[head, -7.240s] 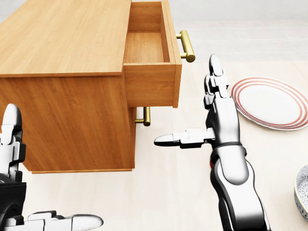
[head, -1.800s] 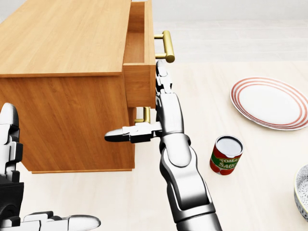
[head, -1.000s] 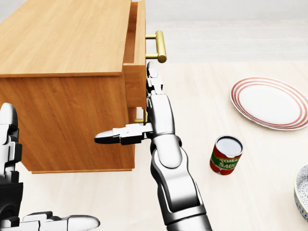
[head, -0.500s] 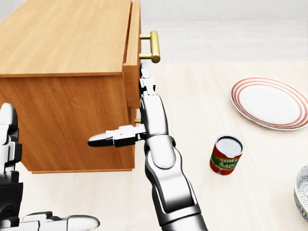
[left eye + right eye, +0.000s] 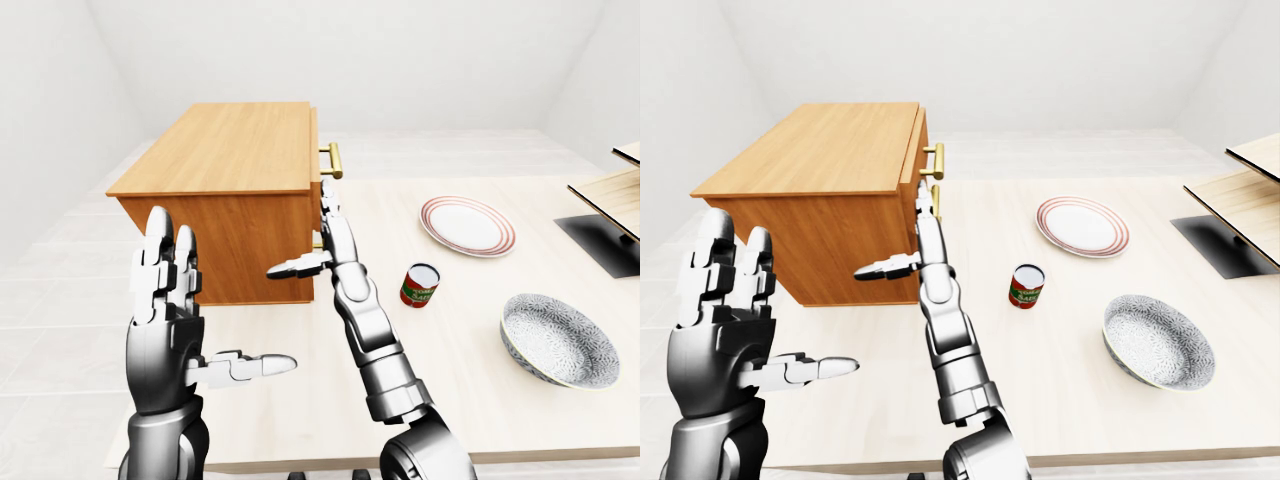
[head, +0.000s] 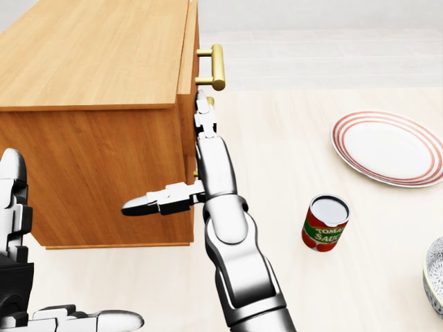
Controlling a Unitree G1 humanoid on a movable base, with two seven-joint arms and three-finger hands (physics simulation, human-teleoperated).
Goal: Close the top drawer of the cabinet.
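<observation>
The wooden cabinet (image 6: 90,62) fills the left of the head view. Its top drawer (image 6: 189,76) stands out from the cabinet face by only a sliver, and its brass handle (image 6: 216,66) points right. My right hand (image 6: 205,149) is open and flat. Its fingers (image 6: 203,114) lie against the drawer front just under the handle, and the thumb (image 6: 154,202) sticks out left across the cabinet side. My left hand (image 5: 185,325) is open, raised at the lower left and touching nothing. The lower drawer's handle (image 5: 317,241) is mostly hidden behind my right hand.
A tomato sauce can (image 6: 325,222) stands right of my right forearm. A red-rimmed plate (image 6: 387,146) lies further right and a patterned bowl (image 5: 555,338) sits at the lower right. A black mat (image 5: 600,240) and a wooden shelf (image 5: 615,190) are at the far right.
The drawer has slid left into the cabinet, from wide open to almost flush. My right hand has moved left with it, pressed on its front. The left hand has stayed put.
</observation>
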